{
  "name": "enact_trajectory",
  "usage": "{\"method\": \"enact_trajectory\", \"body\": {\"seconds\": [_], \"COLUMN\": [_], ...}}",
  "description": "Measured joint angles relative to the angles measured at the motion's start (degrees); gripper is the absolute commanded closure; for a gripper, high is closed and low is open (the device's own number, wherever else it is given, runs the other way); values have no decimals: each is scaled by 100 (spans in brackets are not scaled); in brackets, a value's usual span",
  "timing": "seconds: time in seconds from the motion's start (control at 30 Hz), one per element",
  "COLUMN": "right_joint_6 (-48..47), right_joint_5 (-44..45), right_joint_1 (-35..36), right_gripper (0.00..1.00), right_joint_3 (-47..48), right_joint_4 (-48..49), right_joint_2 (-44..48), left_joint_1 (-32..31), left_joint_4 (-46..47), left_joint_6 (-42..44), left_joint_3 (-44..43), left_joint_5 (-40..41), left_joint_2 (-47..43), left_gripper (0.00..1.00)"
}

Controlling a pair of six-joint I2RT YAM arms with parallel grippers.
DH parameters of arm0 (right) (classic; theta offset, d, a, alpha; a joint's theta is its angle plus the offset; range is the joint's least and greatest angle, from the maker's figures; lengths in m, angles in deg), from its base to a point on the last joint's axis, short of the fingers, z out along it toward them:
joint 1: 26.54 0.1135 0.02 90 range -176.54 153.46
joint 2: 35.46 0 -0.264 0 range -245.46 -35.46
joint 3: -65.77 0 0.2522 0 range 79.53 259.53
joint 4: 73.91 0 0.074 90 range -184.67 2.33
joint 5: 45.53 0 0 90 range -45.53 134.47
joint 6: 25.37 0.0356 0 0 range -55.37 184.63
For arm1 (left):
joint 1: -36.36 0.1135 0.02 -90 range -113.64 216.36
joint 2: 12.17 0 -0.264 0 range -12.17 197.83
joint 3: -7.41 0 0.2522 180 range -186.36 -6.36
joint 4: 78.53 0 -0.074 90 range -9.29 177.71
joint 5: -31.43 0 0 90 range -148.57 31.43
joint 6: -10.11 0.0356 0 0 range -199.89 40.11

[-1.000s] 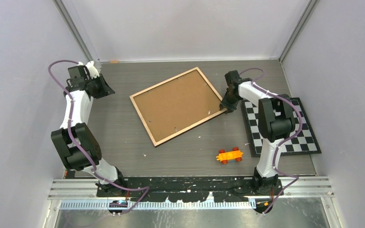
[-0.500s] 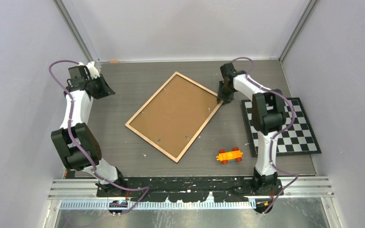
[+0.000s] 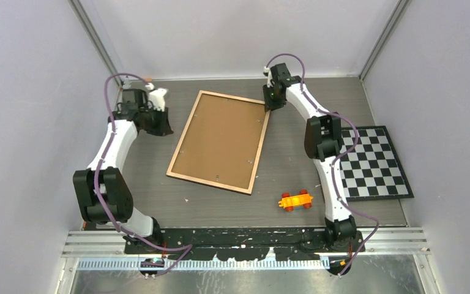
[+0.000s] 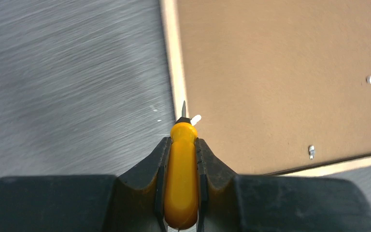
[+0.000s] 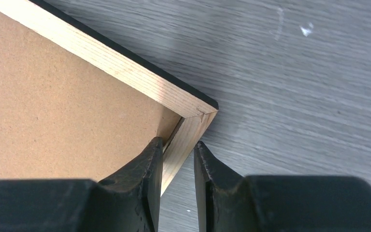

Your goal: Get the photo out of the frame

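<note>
The frame (image 3: 219,142) lies face down on the table, showing its brown board back and light wooden rim. The photo is hidden under the board. My right gripper (image 3: 270,101) is partly open around the frame's rim at the far right corner; in the right wrist view the fingers (image 5: 147,159) straddle the wooden rim (image 5: 125,67) beside the board. My left gripper (image 3: 161,124) is shut on a yellow-handled screwdriver (image 4: 183,179). Its tip points at the frame's left rim (image 4: 173,58) and hovers well above the table, short of it.
A black-and-white checkerboard mat (image 3: 373,162) lies at the right. An orange toy car (image 3: 295,200) sits near the front, right of the frame. Small metal tabs (image 4: 311,151) hold the board in. Grey walls close in on three sides.
My right gripper pulled the frame's corner toward the far wall, turning the frame counterclockwise. My left arm swung right, toward the frame's left edge.
</note>
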Motion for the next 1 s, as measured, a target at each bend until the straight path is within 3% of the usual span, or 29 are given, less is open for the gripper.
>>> {"method": "enact_trajectory", "body": {"seconds": [0.13,0.33,0.43,0.5,0.57,0.8,1.0], "right_joint_6": [-319,-304,20,262,555,1373,1718], "right_joint_5": [42,94,42,-28,-177,-772,-866], "right_joint_1": [208,363,358,352,341,330,457], "right_gripper": [42,36,32,21,17,16,31], "right_joint_3": [50,-13,-535,-1019,-1628,-3241,-3622], "right_joint_4": [87,87,144,111,140,358,551], "right_joint_2": [-31,7,304,595,944,2002,2120], "left_joint_1": [-529,-758,-772,-791,-809,-839,-846], "left_joint_4": [-177,-299,-297,-297,-297,-293,-284], "left_joint_6": [584,960,1010,1036,1060,1110,1095], "left_joint_3": [61,44,35,35,35,35,35], "left_joint_5": [-2,9,15,31,42,59,94], "left_joint_2": [-33,-24,-20,-20,-20,-13,-4], "left_gripper": [100,100,100,100,100,100,100]}}
